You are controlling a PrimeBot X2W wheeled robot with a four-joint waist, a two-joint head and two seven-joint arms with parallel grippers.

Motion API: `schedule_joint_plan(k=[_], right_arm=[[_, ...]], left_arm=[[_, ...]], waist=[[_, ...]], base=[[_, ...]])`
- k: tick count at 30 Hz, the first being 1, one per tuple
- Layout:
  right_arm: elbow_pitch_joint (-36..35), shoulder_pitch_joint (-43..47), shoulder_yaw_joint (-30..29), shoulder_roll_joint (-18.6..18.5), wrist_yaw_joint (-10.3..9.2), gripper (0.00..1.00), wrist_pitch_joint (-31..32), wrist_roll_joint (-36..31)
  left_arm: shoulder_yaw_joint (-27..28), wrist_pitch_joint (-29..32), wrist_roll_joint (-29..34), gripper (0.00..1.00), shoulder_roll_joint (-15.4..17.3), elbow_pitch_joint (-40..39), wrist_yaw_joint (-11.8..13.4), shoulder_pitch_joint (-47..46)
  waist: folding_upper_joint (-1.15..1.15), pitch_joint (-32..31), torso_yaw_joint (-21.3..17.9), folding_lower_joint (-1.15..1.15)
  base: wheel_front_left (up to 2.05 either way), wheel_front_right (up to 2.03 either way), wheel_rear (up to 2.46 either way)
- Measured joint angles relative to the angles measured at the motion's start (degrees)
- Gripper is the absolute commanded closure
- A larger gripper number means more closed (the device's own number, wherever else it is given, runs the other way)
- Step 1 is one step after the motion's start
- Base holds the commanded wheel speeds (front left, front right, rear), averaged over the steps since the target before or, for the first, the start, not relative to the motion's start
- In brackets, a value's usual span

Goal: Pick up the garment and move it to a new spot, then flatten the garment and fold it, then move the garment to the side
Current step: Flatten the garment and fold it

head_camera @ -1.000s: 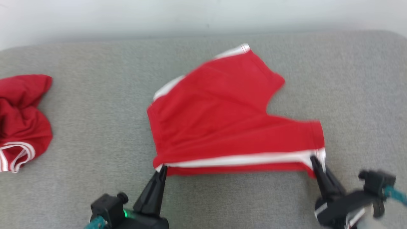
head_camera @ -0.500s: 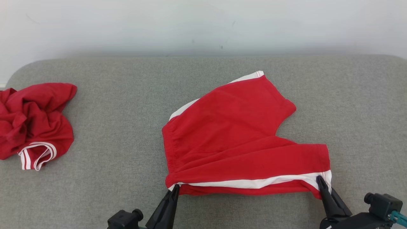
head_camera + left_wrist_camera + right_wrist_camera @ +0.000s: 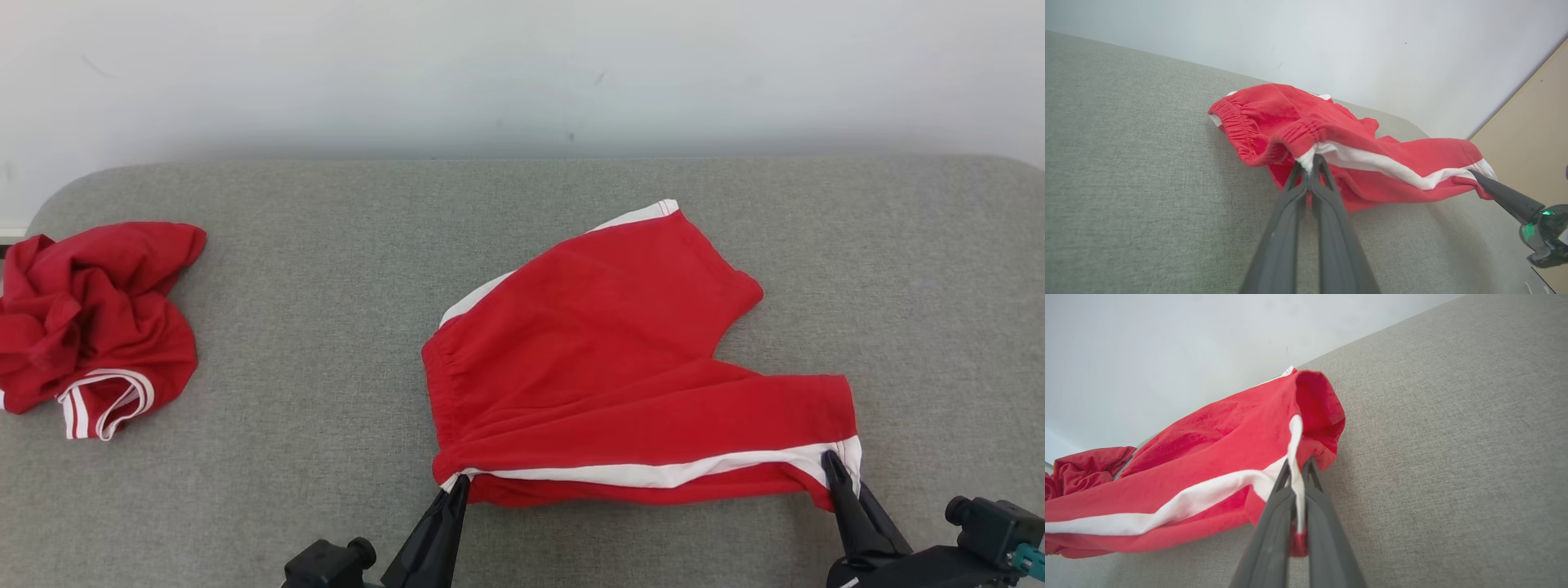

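The garment (image 3: 620, 359) is a pair of red shorts with white side stripes, lying mostly spread on the grey cushion. My left gripper (image 3: 461, 482) is shut on its waistband corner at the near left, seen close up in the left wrist view where the garment (image 3: 1331, 134) bunches at the gripper (image 3: 1310, 161). My right gripper (image 3: 833, 457) is shut on the leg hem at the near right. In the right wrist view the white stripe of the garment (image 3: 1208, 465) runs down between the shut fingers of that gripper (image 3: 1298, 469). The near edge is lifted slightly off the cushion.
A second red garment (image 3: 90, 318) with white-striped trim lies crumpled at the cushion's far left edge. The grey cushion (image 3: 326, 245) ends at a pale wall behind. A tan panel (image 3: 1531, 106) stands past the cushion's right end in the left wrist view.
The head camera has tilted, so the whole picture has slid down. Both grippers keep their hold on the garment's near corners, and the blur of a second ago has settled.
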Motion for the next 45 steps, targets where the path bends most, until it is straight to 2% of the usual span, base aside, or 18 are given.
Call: schedule_joint_plan(k=[7,17,25,32,43,44,45], right_arm=[[-0.67,-1.41,-1.12,0.42,0.00,1.00,1.68,-0.71],[2.07,-12.25,-1.66,-2.13,0.00,1.00,7.31,-1.85],[11.38,-26.02,-0.79,-2.77,0.00,1.00,12.55,-2.58],[20.89,-35.35,1.10,-2.07,0.00,1.00,12.15,-3.16],[36.35,-49.68,4.16,0.38,0.00,1.00,9.39,-4.57],[37.78,-50.72,4.24,0.53,0.00,0.87,9.11,-4.58],[39.04,-51.71,4.31,0.64,0.00,0.55,8.53,-4.61]], left_arm=[[-0.33,0.00,0.22,1.00,-0.20,0.12,0.00,-1.68],[-2.47,0.00,0.05,1.00,-1.67,2.64,0.00,-10.06],[-3.44,0.00,-1.52,1.00,-3.14,8.55,0.00,-19.81],[-4.23,0.00,-3.38,1.00,-3.65,14.39,0.00,-25.91],[-3.46,0.00,-5.35,1.00,-4.21,21.35,0.00,-33.17],[-3.63,0.00,-5.37,1.00,-4.28,21.85,0.00,-33.66],[-3.79,0.00,-5.37,1.00,-4.37,22.35,0.00,-34.12]], waist=[[0.00,-0.16,0.67,0.00],[0.00,1.93,1.78,0.01],[0.00,5.43,4.78,0.01],[0.01,7.79,7.45,0.01],[0.01,11.92,8.43,0.01],[0.01,12.24,8.48,0.01],[0.01,12.52,8.52,0.01]], base=[[0.00,0.00,0.00],[0.00,0.00,0.00],[0.00,0.00,0.00],[0.00,0.00,0.00],[0.00,0.00,0.00],[0.00,0.00,0.00],[0.00,0.00,0.00]])
